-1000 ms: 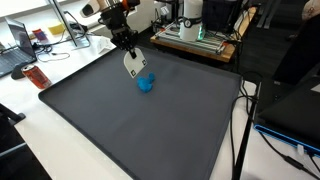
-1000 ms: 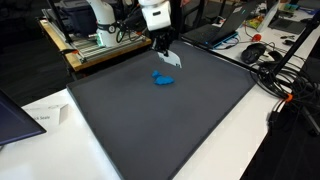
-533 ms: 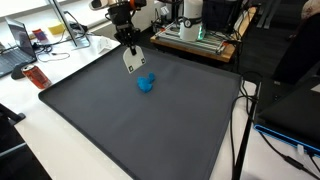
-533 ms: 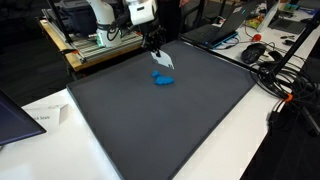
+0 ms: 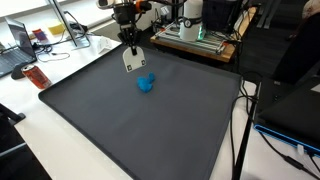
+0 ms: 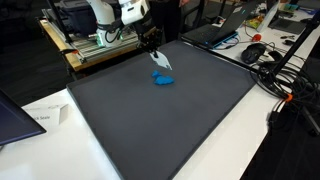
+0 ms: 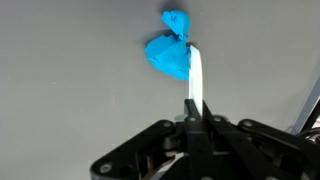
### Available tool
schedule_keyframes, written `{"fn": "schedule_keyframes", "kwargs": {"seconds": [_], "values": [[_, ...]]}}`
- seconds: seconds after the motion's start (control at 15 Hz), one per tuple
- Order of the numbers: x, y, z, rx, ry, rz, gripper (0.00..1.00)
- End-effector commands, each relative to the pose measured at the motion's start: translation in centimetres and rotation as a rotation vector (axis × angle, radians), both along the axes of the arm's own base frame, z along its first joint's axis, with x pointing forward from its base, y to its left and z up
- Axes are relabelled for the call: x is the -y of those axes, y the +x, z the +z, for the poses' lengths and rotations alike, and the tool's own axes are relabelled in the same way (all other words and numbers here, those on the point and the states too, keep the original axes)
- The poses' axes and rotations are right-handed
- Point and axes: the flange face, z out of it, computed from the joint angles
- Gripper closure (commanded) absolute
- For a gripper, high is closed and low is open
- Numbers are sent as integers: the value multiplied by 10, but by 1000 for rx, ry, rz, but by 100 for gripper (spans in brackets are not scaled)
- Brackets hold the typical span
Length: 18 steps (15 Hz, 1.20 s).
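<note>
white card (image 5: 132, 60) kept at about the same height, drawn back

the gripper (image 7: 192, 120) was seen at the bottom edge, black, its jaws pressed together on a thin white flat piece (image 7: 197, 82) that was viewed edge-on. the piece was held pointing up the frame over a grey mat (image 7: 70, 70). its far end was overlapped with the right side of a blue crumpled lump (image 7: 168, 52); contact could not be told.
</note>
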Motion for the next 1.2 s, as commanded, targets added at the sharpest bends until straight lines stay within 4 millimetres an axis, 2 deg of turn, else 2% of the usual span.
{"fn": "schedule_keyframes", "kwargs": {"seconds": [0.0, 1.13], "values": [[2, -15, 2, 60, -3, -66, 99], [13, -58, -33, 141, 4, -174, 99]]}}
